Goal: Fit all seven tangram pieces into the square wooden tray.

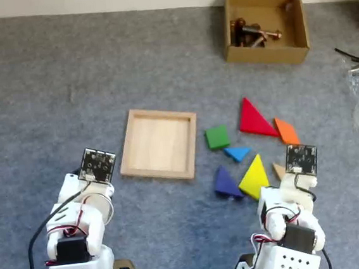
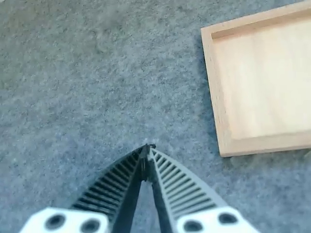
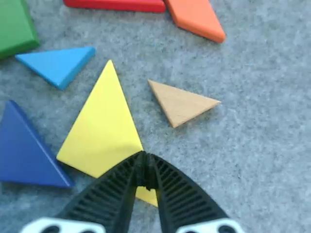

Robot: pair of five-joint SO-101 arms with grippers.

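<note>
Two closed, empty grippers: left gripper [image 2: 146, 149] over grey carpet [image 2: 92, 82] (tray [image 2: 213, 87] ahead of its jaws), right gripper [image 3: 145, 161] over yellow triangle [image 3: 104, 128].

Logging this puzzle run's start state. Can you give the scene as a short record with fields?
tray: wooden tray, nothing in it
pieces: seven, all on the cloth beside the tray: red triangle, orange parallelogram, green square, light blue triangle, yellow triangle, dark blue triangle, tan triangle
left tool: shut, above bare cloth next to the tray
right tool: shut, above the yellow triangle's edge
other: cardboard box farther back
</note>
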